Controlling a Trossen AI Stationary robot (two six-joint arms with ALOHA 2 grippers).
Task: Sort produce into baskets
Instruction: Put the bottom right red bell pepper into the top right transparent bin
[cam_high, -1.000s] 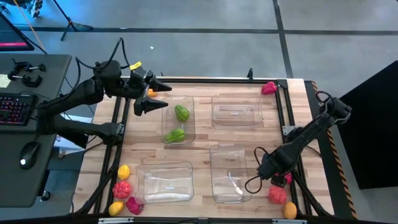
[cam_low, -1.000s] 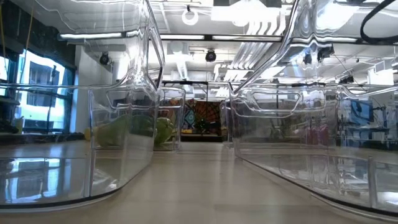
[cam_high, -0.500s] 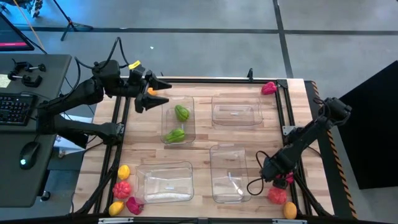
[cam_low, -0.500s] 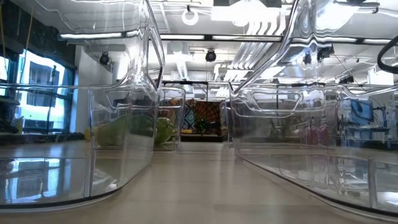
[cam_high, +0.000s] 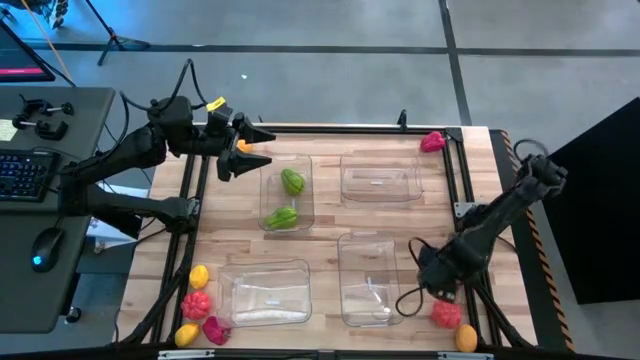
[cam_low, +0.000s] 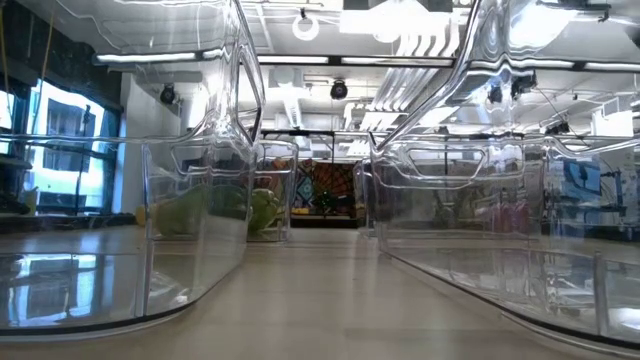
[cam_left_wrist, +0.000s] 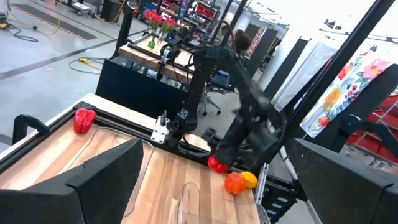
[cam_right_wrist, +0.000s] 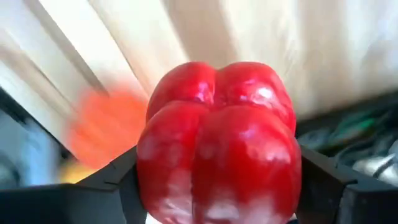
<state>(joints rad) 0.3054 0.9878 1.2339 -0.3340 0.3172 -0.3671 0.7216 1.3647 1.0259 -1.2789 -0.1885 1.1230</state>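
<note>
My right gripper (cam_high: 447, 287) is low at the table's near right and shut on a red bell pepper (cam_right_wrist: 217, 143), which the gripper mostly hides in the high view. My left gripper (cam_high: 256, 152) is open and empty, held above the far left corner beside the far left clear bin (cam_high: 300, 160). That bin holds two green pieces (cam_high: 292, 181) (cam_high: 281, 217), which also show in the low view (cam_low: 210, 210). The other three bins, far right (cam_high: 380, 195), near left (cam_high: 265, 270) and near right (cam_high: 368, 245), hold no produce. My right gripper has the red pepper between its two fingers, one on each of two opposite sides (cam_right_wrist: 144, 180) (cam_right_wrist: 292, 180). The fingers come from above, pointing down. A lobed end of the pepper faces the wrist camera. The pepper is clear of the table.
A red-orange piece (cam_high: 446, 314) and an orange piece (cam_high: 466, 337) lie close by the right gripper at the near right corner. Yellow, red and pink pieces (cam_high: 197, 303) lie at the near left corner. A red-pink piece (cam_high: 432, 141) lies at the far right. A black frame rail (cam_high: 470, 200) edges the table.
My right gripper has closed on the red pepper, which now shows less in the high view.
</note>
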